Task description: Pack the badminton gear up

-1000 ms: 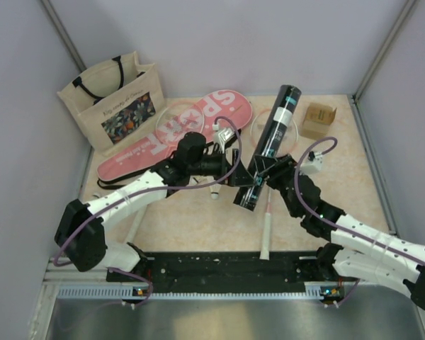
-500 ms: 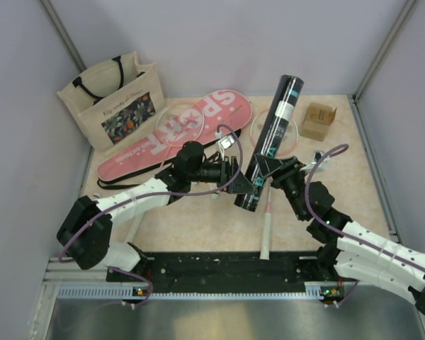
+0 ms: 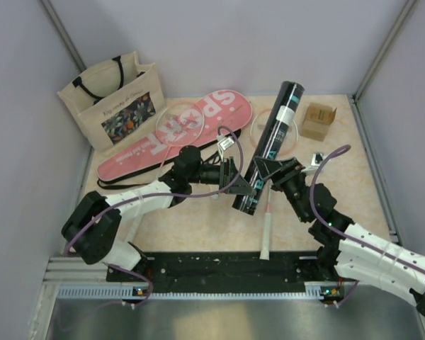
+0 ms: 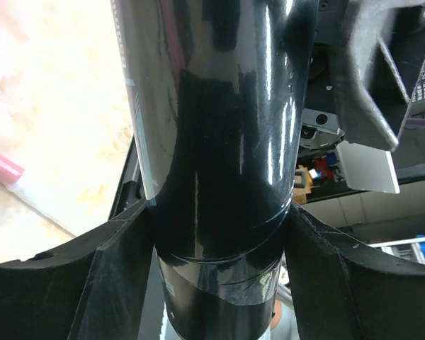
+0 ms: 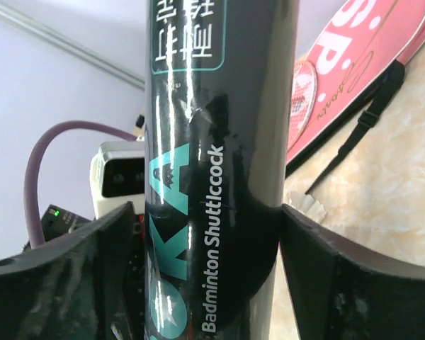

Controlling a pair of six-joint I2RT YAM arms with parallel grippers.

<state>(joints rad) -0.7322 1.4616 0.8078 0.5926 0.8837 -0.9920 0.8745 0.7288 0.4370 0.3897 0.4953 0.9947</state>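
Observation:
The dark cylindrical tube [image 3: 273, 138], printed "Badminton Shuttlecock", hangs tilted over the table's middle. My left gripper [image 3: 237, 183] is shut on its lower part, and in the left wrist view the fingers press both sides of the tube [image 4: 219, 142]. My right gripper [image 3: 269, 170] is open around the tube a little higher, no longer gripping it. The pink "SPORT" cover [image 3: 198, 124] lies at the back left with one racket head [image 3: 171, 122] on it. A second racket [image 3: 266, 227] lies under the tube. A white shuttlecock [image 5: 308, 207] rests on the table.
A beige floral tote bag [image 3: 117, 99] stands at the back left corner. A small brown cardboard box [image 3: 319, 120] sits at the back right. Grey walls close in on three sides, and a black rail [image 3: 219, 265] runs along the near edge.
My left gripper closed its jaws on the tube's lower part. The right arm shifted slightly, its gripper opening to release the tube.

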